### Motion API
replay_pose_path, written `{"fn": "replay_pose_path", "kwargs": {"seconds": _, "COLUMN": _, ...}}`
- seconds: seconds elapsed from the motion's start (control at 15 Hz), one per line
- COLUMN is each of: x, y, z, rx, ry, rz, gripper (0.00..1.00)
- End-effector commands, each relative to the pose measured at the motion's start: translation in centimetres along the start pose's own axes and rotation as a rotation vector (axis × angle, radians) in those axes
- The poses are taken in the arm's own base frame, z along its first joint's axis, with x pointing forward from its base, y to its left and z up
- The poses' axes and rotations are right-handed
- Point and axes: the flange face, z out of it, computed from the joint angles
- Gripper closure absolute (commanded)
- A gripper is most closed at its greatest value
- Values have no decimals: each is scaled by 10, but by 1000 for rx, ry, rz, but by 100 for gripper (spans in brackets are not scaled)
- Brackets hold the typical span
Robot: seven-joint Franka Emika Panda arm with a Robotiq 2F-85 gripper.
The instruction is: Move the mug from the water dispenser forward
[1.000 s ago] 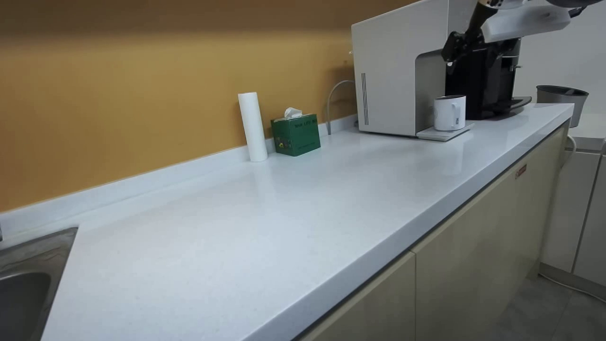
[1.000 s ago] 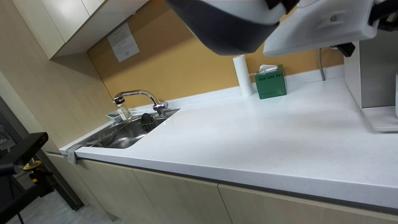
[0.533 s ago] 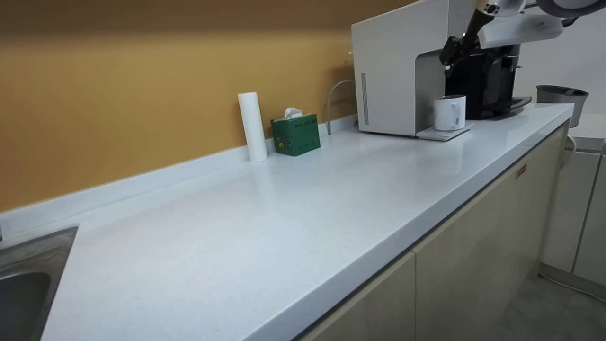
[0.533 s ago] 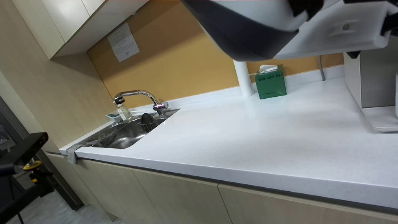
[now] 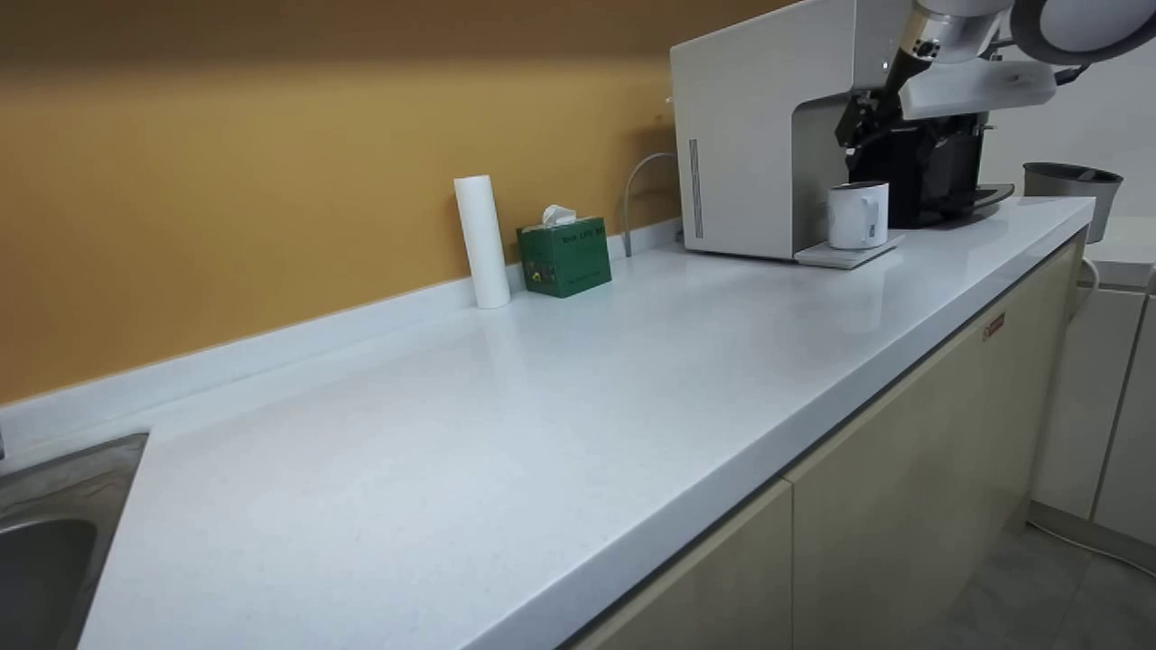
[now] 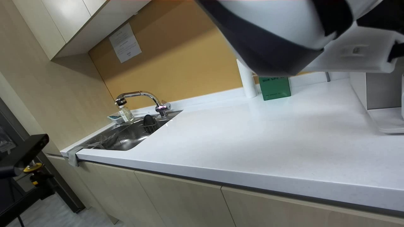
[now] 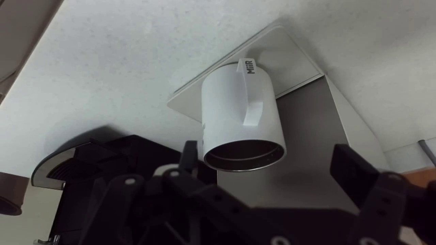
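The mug (image 5: pixel 858 217) is white with a dark inside. It stands upright on the white drip tray (image 5: pixel 835 259) of the white water dispenser (image 5: pixel 745 153). In the wrist view the mug (image 7: pixel 235 98) shows its handle and open rim; the drip tray (image 7: pixel 289 58) lies under it. My gripper (image 7: pixel 265 149) is open and empty, its fingers spread wider than the mug, with the rim between and beyond the fingertips, nearer the left one. In an exterior view the gripper is above the mug, dark against the coffee machine. In the other exterior view only a sliver of mug shows at the right edge (image 6: pixel 403 97).
A black coffee machine (image 5: pixel 921 171) stands beside the dispenser, close to the gripper; it also shows in the wrist view (image 7: pixel 102 160). A green tissue box (image 5: pixel 567 259) and a slim white cylinder (image 5: pixel 483 244) stand by the wall. A sink (image 6: pixel 132 135) is at the counter's far end.
The arm and gripper have come down a little towards the mug. In an exterior view the arm has moved right and lower, covering the top of the tissue box. The mug has not moved.
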Motion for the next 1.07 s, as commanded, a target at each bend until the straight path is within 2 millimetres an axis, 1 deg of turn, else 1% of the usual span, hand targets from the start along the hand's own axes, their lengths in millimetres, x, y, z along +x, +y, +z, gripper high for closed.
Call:
{"fn": "replay_pose_path", "kwargs": {"seconds": 0.0, "x": 13, "y": -1, "z": 17, "rx": -20, "ry": 32, "rz": 33, "gripper": 0}}
{"fn": "replay_pose_path", "kwargs": {"seconds": 0.53, "x": 5, "y": -14, "z": 55, "rx": -36, "ry": 12, "rz": 59, "gripper": 0}}
{"fn": "replay_pose_path", "kwargs": {"seconds": 0.73, "x": 3, "y": -19, "z": 65, "rx": -42, "ry": 8, "rz": 67, "gripper": 0}}
{"fn": "replay_pose_path", "kwargs": {"seconds": 1.0, "x": 1, "y": -21, "z": 73, "rx": -50, "ry": 7, "rz": 77, "gripper": 0}}
